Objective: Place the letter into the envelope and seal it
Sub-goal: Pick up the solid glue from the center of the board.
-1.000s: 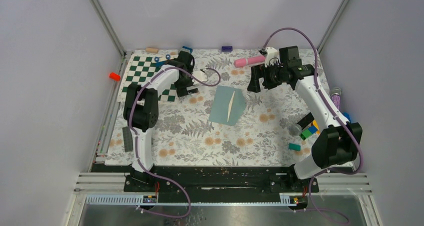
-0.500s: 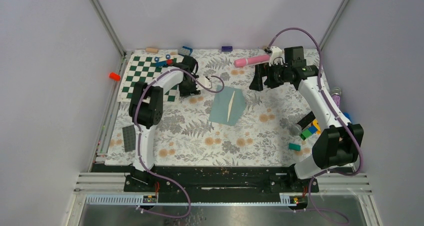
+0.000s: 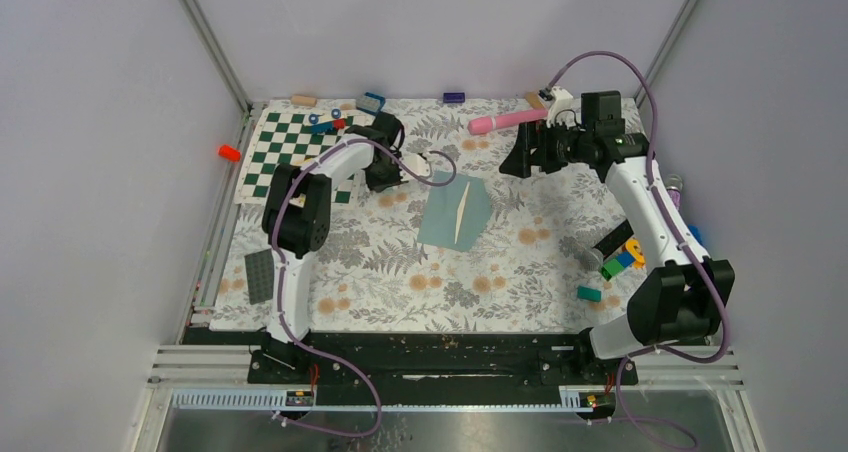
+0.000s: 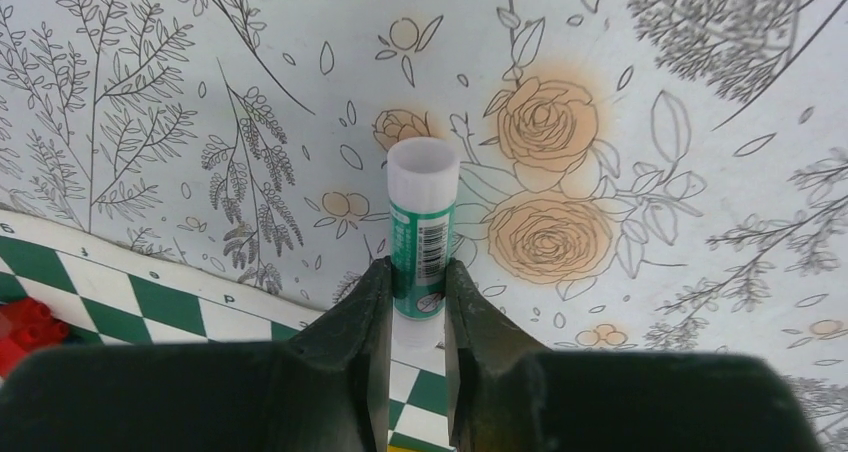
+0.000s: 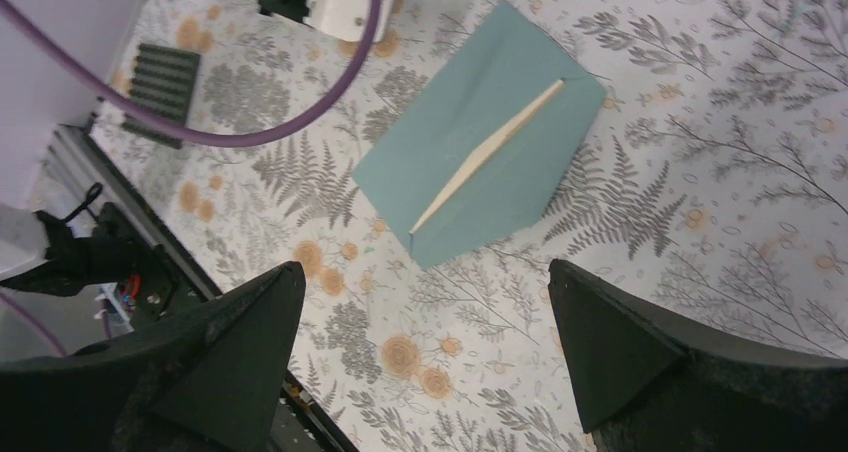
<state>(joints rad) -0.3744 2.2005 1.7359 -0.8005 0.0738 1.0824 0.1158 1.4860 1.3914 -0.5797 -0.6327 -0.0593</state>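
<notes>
The left gripper (image 4: pixel 418 284) was seen closed on a glue stick (image 4: pixel 422 197) – its dark jaws were pressed against either side of the green-labelled tube, low on its body, with the white cap pointing away from the wrist. The stick was placed over the floral cloth (image 3: pixel 400 262), its gripped end at the edge of the green-and-white chequered board (image 3: pixel 290 152). Whether it was resting on the cloth or raised just off it could not be told. A small red piece (image 4: pixel 25 322) was visible on the board at the left edge of the wrist view.

The right gripper (image 5: pixel 425 362) was held wide open with nothing between its jaws, raised above the cloth towards the far right of the table and looking down on the envelope (image 5: pixel 470 122).

The envelope was laid flat on the cloth near the middle of the table, between the two grippers and apart from both. The letter (image 5: pixel 490 152) was tucked inside it – only a thin cream strip was shown along a slanting slit across the teal face, the rest of the sheet being hidden. Whether the flap was stuck down could not be judged.

A pink cylinder (image 3: pixel 500 122) was lying at the far edge near the right wrist, a dark grey studded plate (image 3: pixel 258 275) was set at the near left beside the left arm, and a cluster of coloured blocks (image 3: pixel 620 260) was gathered at the right edge.
</notes>
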